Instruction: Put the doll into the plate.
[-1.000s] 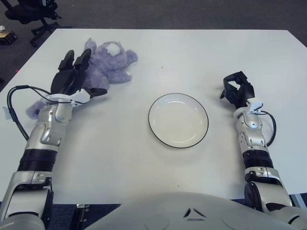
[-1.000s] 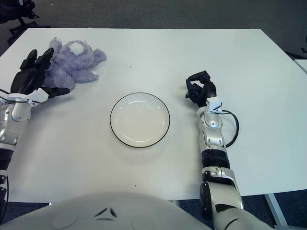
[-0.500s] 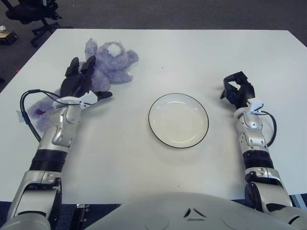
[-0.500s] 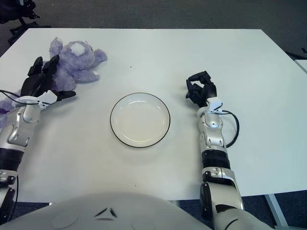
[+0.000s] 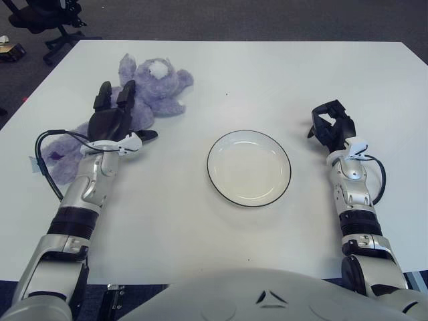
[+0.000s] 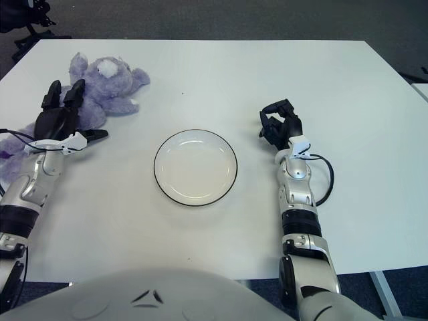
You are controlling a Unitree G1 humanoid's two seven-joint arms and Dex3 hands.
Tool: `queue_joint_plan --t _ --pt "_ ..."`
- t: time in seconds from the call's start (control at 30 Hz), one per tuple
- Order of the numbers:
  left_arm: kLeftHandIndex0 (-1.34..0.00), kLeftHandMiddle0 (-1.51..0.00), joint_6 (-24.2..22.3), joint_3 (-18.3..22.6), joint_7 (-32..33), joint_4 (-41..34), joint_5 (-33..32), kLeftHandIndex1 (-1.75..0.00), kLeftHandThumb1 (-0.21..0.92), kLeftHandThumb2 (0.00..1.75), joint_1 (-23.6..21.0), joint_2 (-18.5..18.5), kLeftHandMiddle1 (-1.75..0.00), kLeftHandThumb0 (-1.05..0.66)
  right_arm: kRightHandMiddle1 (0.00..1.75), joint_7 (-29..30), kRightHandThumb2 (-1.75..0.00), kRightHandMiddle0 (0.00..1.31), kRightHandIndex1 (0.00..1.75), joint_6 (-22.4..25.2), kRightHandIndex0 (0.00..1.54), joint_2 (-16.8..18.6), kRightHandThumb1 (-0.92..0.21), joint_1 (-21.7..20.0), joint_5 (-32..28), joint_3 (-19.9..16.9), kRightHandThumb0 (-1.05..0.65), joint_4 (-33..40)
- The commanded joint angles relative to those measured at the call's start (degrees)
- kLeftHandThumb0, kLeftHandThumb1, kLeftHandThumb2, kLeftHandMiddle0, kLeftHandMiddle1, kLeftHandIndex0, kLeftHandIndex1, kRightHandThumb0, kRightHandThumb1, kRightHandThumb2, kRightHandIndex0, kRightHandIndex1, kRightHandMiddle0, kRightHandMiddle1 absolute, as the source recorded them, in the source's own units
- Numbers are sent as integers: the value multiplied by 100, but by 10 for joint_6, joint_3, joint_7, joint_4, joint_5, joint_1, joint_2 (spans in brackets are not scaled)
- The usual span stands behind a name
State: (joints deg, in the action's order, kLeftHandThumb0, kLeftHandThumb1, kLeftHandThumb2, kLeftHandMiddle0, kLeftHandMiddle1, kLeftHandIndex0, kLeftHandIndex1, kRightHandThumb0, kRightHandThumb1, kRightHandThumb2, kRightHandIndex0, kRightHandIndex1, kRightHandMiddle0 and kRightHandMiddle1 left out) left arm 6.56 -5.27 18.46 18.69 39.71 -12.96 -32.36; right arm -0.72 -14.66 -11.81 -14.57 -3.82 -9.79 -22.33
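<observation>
Left hand (image 5: pixel 114 120): three fingers counted, two (image 5: pixel 102 97) extended toward 12 o'clock, the thumb stretched sideways toward 3 o'clock. The fingers are spread and nothing is grasped. The two extended fingertips are seen over the near edge of the doll (image 5: pixel 155 85); whether contact is made cannot be told. A black cable (image 5: pixel 41 157) is looped out from the left wrist toward 9 o'clock.

Right hand (image 5: pixel 332 126): fingers are curled in toward the palm, nothing enclosed. It is seen at 3 o'clock from the plate (image 5: pixel 249 168), well apart from the rim. A second black cable (image 5: pixel 379 179) is looped at that forearm.

One doll is counted: a purple plush with a white patch on the head, lying on the white table (image 5: pixel 281 73) at roughly 10 o'clock from the plate and well apart from it. Its head and one limb point toward 12 and 1 o'clock; the lower body trails toward 8 o'clock and is partly hidden behind the left forearm, with a purple portion (image 5: pixel 57 148) seen beyond the arm near the table's left edge.

One plate is counted: round, white, dark-rimmed, at the table's centre, between the two hands, with nothing in it.

One black office chair (image 5: pixel 47 17) is noted on the dark floor at 11 o'clock, past the table corner
</observation>
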Motion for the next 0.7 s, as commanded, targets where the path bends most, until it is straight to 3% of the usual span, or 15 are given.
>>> queue_joint_plan --t 0.0,0.43,0.53,0.6,0.63,0.67 --pt "-24 -6 1 -13 -3 15 5 -7 88 1 8 -1 -1 -93 161 -8 -38 35 175 25 82 1 -92 26 0 1 -36 -11" --pt "-43 -43 7 -29 72 53 32 -13 91 1 0 -1 -14 -66 162 -20 -39 34 175 41 81 -5 -92 29 2 3 -36 -2" --pt "-46 -45 9 -34 85 65 36 -13 92 1 -4 -1 -15 -65 162 -23 -39 34 175 44 81 -7 -92 29 2 4 -36 -1" --pt "-52 -47 10 -38 99 80 41 -22 92 2 -8 -1 -29 -61 162 -27 -39 34 175 46 81 -9 -92 29 2 5 -36 -1" --pt "-53 -42 14 -39 110 92 43 -42 92 3 -12 0 -58 -56 162 -30 -39 33 175 47 80 -10 -92 28 2 5 -36 -1" --pt "-52 -41 16 -41 117 100 44 -50 92 3 -14 0 -67 -54 162 -31 -39 33 175 47 80 -10 -92 28 1 5 -36 -1"
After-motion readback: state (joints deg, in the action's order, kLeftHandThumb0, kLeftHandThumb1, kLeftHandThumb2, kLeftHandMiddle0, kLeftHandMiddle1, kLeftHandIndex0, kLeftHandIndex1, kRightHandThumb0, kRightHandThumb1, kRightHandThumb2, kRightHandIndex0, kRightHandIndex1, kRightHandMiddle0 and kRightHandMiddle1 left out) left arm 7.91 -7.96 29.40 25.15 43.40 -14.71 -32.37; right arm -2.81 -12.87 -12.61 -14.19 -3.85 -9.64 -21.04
